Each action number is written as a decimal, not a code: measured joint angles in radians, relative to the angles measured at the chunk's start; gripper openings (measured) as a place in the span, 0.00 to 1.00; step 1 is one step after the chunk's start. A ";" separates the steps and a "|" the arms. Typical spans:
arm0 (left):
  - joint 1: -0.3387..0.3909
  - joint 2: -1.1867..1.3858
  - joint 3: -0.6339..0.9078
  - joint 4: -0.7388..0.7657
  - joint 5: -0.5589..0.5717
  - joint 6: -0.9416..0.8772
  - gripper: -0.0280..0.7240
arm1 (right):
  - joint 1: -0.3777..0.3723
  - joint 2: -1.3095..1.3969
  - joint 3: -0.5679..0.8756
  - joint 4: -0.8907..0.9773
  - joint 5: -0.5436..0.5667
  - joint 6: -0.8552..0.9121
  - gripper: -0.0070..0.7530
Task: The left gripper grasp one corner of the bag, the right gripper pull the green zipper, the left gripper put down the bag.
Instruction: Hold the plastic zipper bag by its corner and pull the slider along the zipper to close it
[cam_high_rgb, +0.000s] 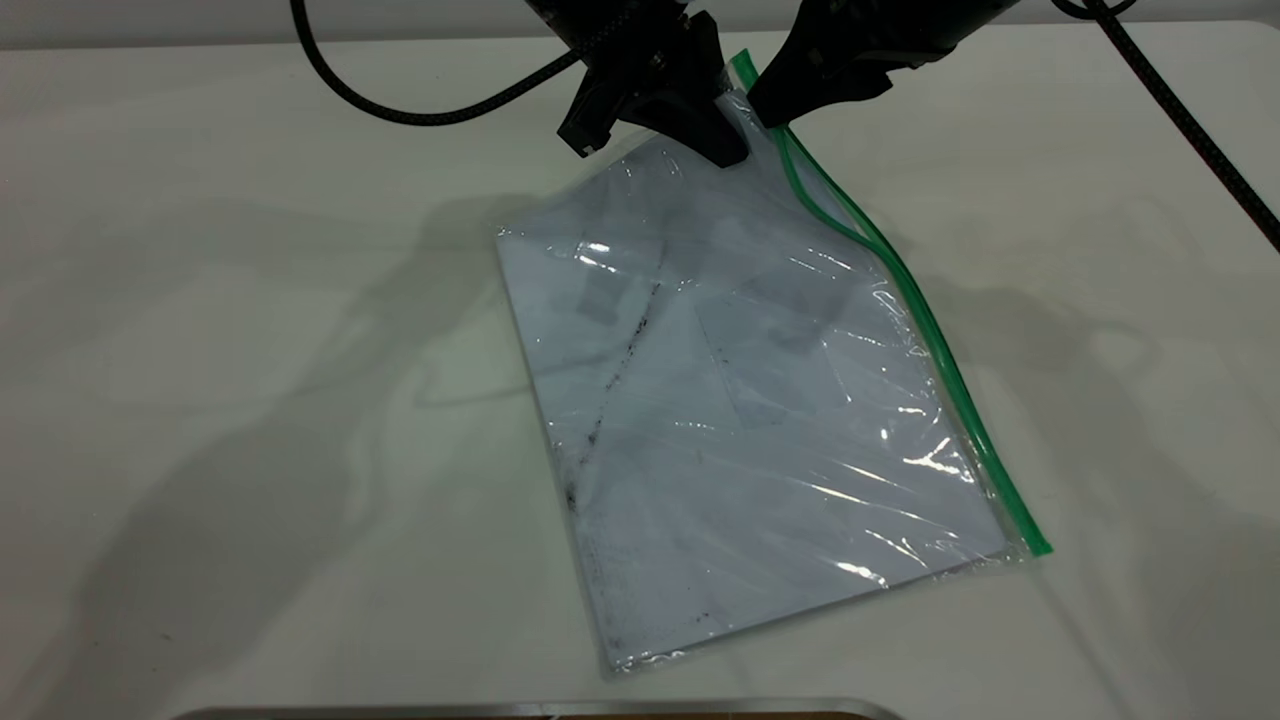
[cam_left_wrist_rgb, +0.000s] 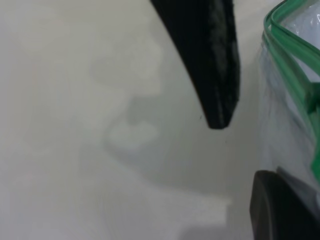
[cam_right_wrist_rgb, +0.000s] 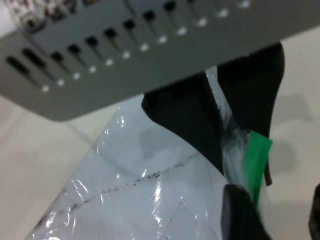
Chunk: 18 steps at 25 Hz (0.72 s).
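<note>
The bag (cam_high_rgb: 740, 400) lies on the white table with white paper and a dark diagonal smudge inside. Its far corner (cam_high_rgb: 745, 110) is raised. My left gripper (cam_high_rgb: 728, 140) is shut on that corner's clear plastic; one of its fingers (cam_left_wrist_rgb: 280, 210) shows in the left wrist view. The green zipper (cam_high_rgb: 930, 330) runs along the right long edge, and its two strips stand apart near the raised corner (cam_left_wrist_rgb: 290, 60). I cannot make out the slider. My right gripper (cam_high_rgb: 765, 112) is open right beside the left one, with its fingers on either side of the green strip's end (cam_right_wrist_rgb: 255, 160).
Black braided cables hang over the table's far side at left (cam_high_rgb: 420, 110) and right (cam_high_rgb: 1180, 110). A metal edge (cam_high_rgb: 540, 710) runs along the near side of the table. The bag's near corners rest flat on the table (cam_high_rgb: 200, 400).
</note>
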 joint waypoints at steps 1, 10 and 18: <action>0.000 0.000 0.000 -0.001 -0.001 0.000 0.11 | 0.000 0.000 0.000 0.000 0.000 0.000 0.45; 0.000 0.000 0.000 -0.053 -0.025 0.000 0.12 | 0.000 0.003 0.000 0.000 0.004 0.000 0.37; 0.000 0.000 0.000 -0.064 -0.027 0.000 0.12 | 0.000 0.005 0.000 0.000 0.003 0.000 0.21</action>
